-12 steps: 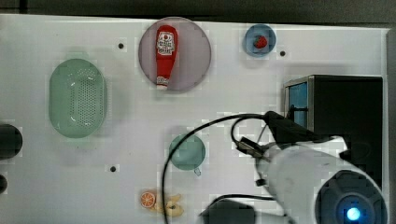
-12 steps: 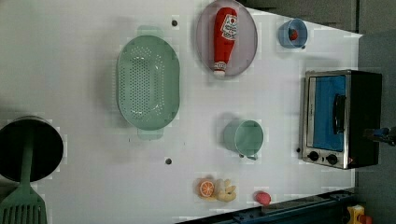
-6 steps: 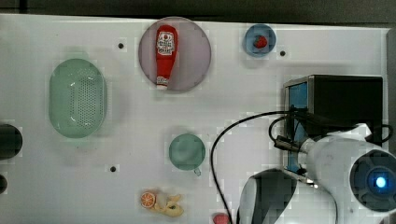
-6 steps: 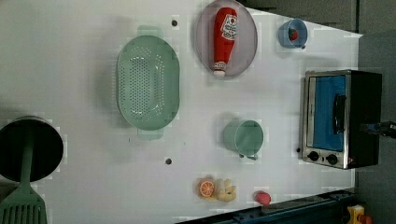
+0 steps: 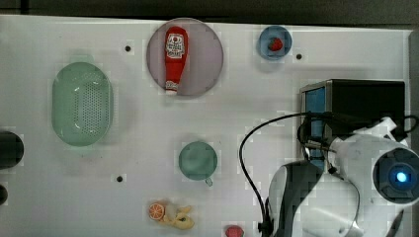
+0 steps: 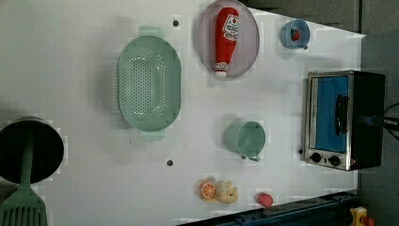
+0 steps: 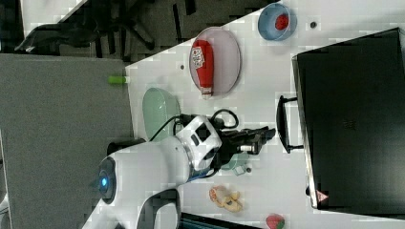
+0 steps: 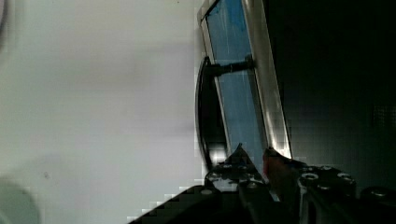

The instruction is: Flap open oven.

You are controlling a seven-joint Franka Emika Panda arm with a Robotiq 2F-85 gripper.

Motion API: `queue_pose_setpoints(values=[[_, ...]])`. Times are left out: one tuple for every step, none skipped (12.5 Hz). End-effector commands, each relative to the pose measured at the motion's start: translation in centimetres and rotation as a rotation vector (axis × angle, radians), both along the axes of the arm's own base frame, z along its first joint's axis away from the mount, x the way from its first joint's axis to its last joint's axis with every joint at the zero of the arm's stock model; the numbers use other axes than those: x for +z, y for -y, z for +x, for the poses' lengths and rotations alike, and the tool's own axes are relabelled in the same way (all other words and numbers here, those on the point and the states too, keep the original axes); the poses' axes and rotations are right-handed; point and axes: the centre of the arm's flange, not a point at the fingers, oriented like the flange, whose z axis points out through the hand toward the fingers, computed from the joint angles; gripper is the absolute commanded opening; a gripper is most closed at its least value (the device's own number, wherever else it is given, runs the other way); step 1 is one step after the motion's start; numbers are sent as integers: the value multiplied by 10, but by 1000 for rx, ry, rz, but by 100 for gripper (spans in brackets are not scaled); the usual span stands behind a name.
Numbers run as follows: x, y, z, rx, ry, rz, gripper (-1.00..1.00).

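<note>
The oven [image 5: 365,106] stands at the top view's right, black on top with a silver front frame. Its blue glass door [image 6: 331,113] lies flush with the frame, and the two knobs [image 6: 324,159] sit at one end. In the right view my gripper [image 7: 265,136] points almost straight down, tips still well above the dark bar handle [image 7: 282,125]. In the wrist view my gripper [image 8: 254,156] is shut and holds nothing. Its fingertips [image 8: 240,151] are still above the handle [image 8: 205,112] and the glass [image 8: 233,93]. My arm [image 5: 365,168] hides the oven's lower part in the top view.
A green cup [image 5: 197,160] stands left of the oven in the top view. Farther off are a green colander [image 5: 82,103], a ketchup bottle [image 5: 175,59] on a plate, a blue bowl [image 5: 274,43] holding a strawberry, fruit pieces [image 5: 170,215] and a black pot [image 6: 28,150].
My arm has swung toward the top view's right, from near the green cup to the oven's front. The oven and the other things have not moved.
</note>
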Motion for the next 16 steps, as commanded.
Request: queue_pose_setpoints(values=[[-34, 6, 7, 92, -38, -28, -65], [-46, 6, 8, 91, -56, -25, -65], [-56, 7, 9, 92, -70, -26, -65], [-64, 8, 11, 92, -70, -33, -65], [-69, 10, 13, 94, -62, -42, -65], [-74, 10, 15, 97, -60, -47, -65], [-79, 9, 15, 100, -69, -47, -65], [-84, 7, 16, 103, -78, -46, -65], [-85, 4, 17, 109, -80, -45, -65], [-86, -1, 20, 120, -81, -45, -65], [-87, -6, 21, 128, -86, -44, -65], [-89, -11, 23, 135, -88, -43, -65], [-91, -20, 26, 161, -99, -48, -65], [-94, -29, 28, 194, -113, -63, -65], [-95, -39, 31, 226, -125, -88, -65], [-97, -48, 34, 241, -138, -118, -65]])
